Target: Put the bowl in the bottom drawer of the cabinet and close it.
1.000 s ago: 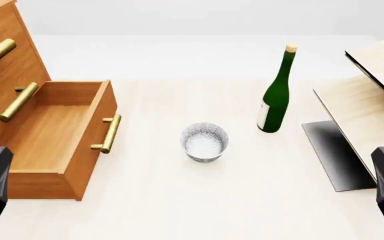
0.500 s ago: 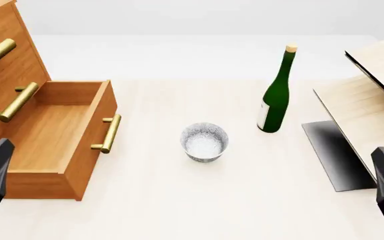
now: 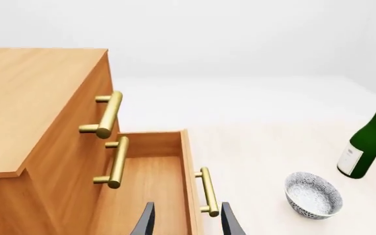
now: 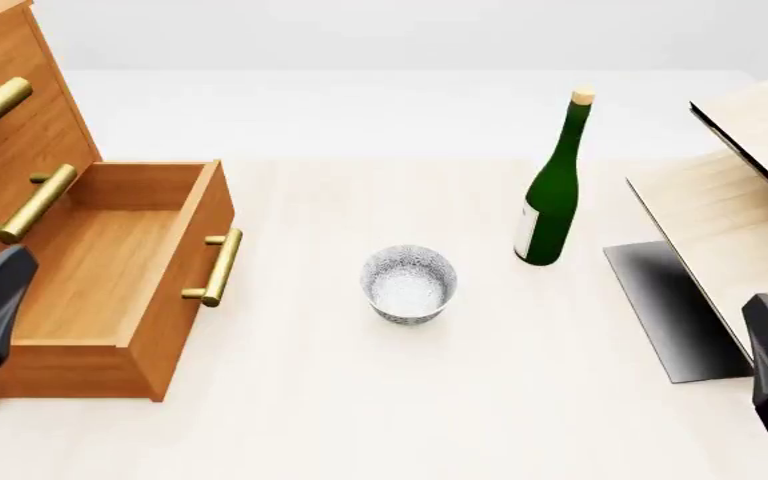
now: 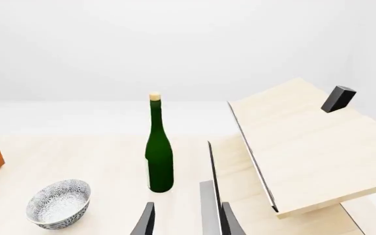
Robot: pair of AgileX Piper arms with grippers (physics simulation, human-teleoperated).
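The bowl stood upright on the table, near the middle, with nothing holding it. At about 9 o'clock from it the bottom drawer of the cabinet was pulled out and open, its brass handle facing the bowl. At about 2 o'clock from the bowl stood a green bottle, and further to 3 o'clock were the pale slanted panels. My left gripper was above the near end of the drawer, its fingers apart and holding nothing. My right gripper was also spread apart with nothing inside, at about 4 o'clock from the bowl.
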